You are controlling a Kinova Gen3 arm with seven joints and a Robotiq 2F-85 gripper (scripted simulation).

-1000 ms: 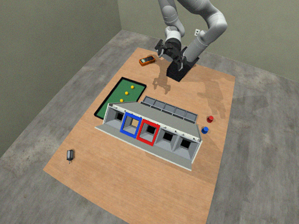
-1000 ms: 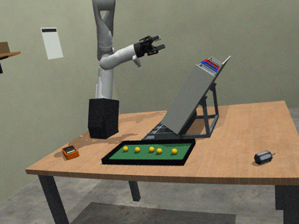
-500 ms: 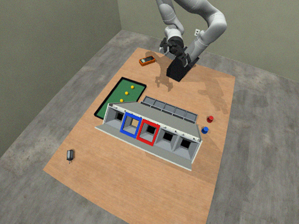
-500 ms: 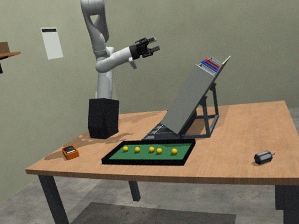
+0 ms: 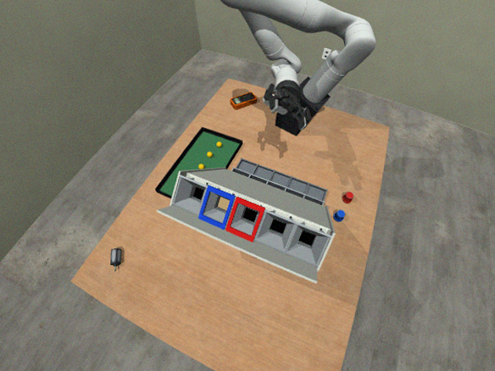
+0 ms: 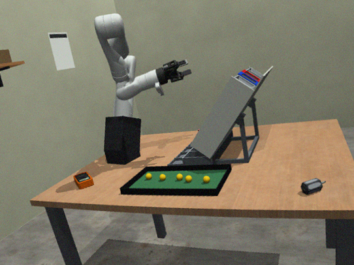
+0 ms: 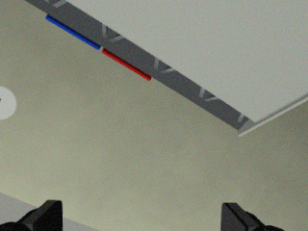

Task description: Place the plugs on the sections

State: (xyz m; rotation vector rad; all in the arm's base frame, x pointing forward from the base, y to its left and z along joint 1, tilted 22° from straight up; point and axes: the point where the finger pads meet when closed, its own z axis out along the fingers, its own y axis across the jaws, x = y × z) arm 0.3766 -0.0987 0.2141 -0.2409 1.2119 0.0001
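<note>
My gripper (image 5: 287, 114) (image 6: 187, 67) (image 7: 141, 217) is open and empty, high above the table between the arm's base and the sloped grey cover (image 5: 277, 201) (image 6: 224, 117). The blue-banded funnel (image 5: 203, 202) (image 7: 73, 33) is second from the left in the top view; the red-banded funnel (image 5: 231, 213) (image 7: 126, 64) is right of it. The row of grey sections (image 5: 280, 179) lies at the cover's low end. The red plug (image 5: 348, 197) and blue plug (image 5: 339, 216) stand on the table, right of the sections. Several yellow marbles (image 5: 219, 144) (image 6: 148, 176) lie in the green tray (image 6: 165, 191). The pipes are hidden.
An orange meter (image 5: 243, 100) (image 6: 83, 180) lies near the arm's base. A small grey motor (image 5: 116, 257) (image 6: 311, 186) lies near a table edge. Dark frame legs (image 6: 243, 138) hold up the cover's high end. A shelf (image 6: 12, 64) with a box is on the wall.
</note>
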